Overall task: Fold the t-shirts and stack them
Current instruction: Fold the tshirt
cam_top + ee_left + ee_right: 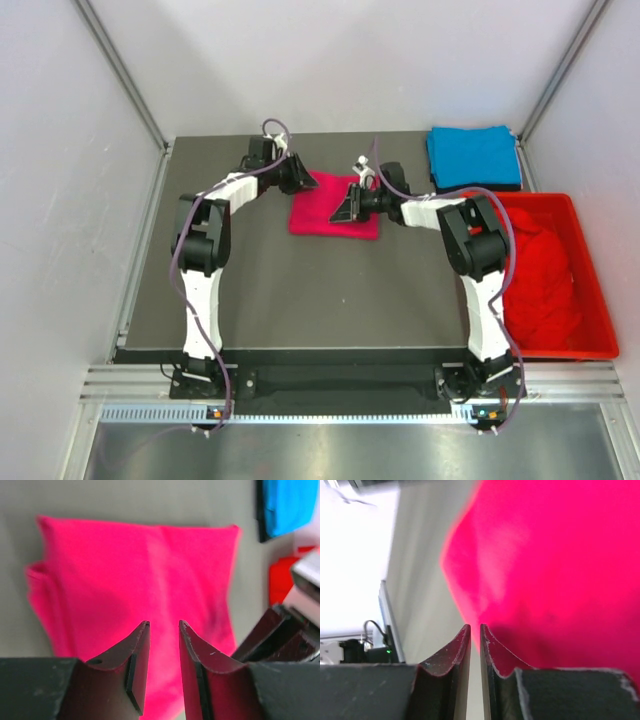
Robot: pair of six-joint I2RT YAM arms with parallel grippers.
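The pink-magenta t-shirt (335,215) lies folded into a rectangle at the far middle of the table. My left gripper (300,181) hovers at its far left corner, jaws a little apart and empty; in the left wrist view (164,623) the shirt (140,565) shows through the gap. My right gripper (347,208) is over the shirt's right part, jaws almost together with nothing between them (475,626), beside the shirt's edge (560,555). The sky blue t-shirt (473,156) lies folded at the back right. Red t-shirts (545,270) lie crumpled in the crate.
The rigid red plastic crate (600,330) stands along the table's right edge, also glimpsed in the left wrist view (280,580). The blue shirt (287,505) rests on a dark pad. White walls enclose the table on three sides.
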